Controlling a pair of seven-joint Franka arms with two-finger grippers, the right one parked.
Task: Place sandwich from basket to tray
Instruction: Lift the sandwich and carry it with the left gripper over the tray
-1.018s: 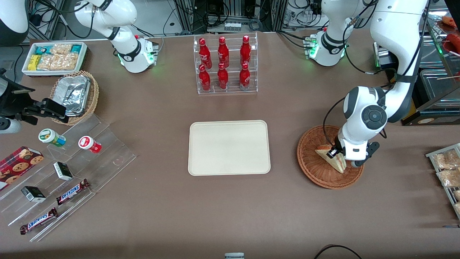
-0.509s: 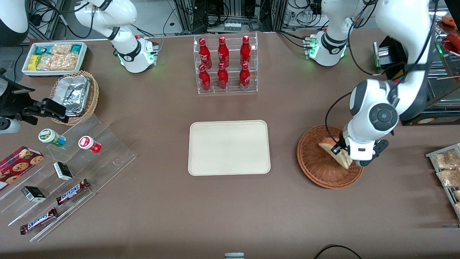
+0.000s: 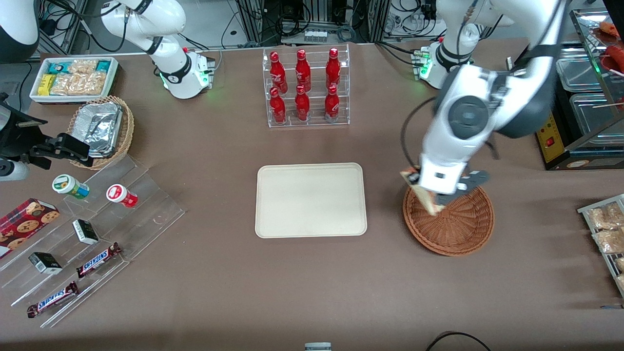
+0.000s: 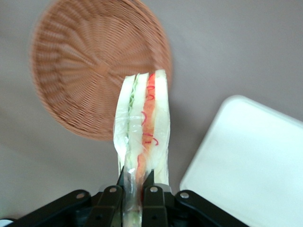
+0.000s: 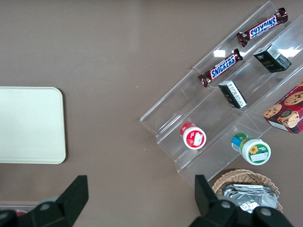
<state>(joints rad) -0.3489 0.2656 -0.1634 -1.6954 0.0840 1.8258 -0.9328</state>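
My left gripper (image 3: 430, 194) is shut on the sandwich (image 3: 422, 191), a pale wedge wrapped in clear film with red, orange and green filling (image 4: 142, 123). It hangs in the air over the rim of the reddish-brown wicker basket (image 3: 456, 229) on the side nearest the tray. The basket (image 4: 85, 61) below holds nothing. The cream tray (image 3: 310, 200) lies flat at the table's middle with nothing on it; one corner of the tray (image 4: 255, 156) shows beside the sandwich. The fingers (image 4: 112, 198) press the wedge's narrow end from both sides.
A clear rack of red bottles (image 3: 306, 87) stands farther from the front camera than the tray. Toward the parked arm's end lie an acrylic stand with snacks (image 3: 87, 234), a tan basket of foil containers (image 3: 100, 127) and a white snack bin (image 3: 74, 78). Bagged pastries (image 3: 604, 229) sit at the working arm's end.
The gripper has lifted the sandwich out of the basket and carried it up and toward the tray. The basket is left bare.
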